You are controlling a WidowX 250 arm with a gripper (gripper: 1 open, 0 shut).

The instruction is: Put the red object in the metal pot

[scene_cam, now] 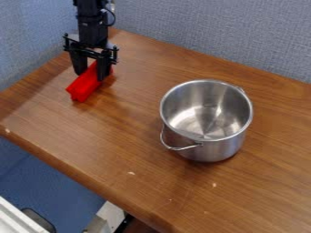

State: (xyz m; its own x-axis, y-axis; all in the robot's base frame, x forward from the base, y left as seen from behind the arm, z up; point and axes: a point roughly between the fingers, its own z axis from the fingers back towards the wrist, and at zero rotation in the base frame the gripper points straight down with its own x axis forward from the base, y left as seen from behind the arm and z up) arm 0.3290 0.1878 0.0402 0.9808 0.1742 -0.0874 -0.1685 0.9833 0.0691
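Note:
A bright red block (82, 86) lies on the wooden table (122, 136) near its far left corner. My black gripper (91, 69) points straight down onto the block's far end, its fingers closed around that end, and the block still rests on the wood. To the right stands the shiny metal pot (206, 118), upright and empty, with its thin wire handle hanging down the front.
A blue-grey wall runs behind the table. The table's front edge drops off to a blue floor. Bare wood stretches between the block and the pot.

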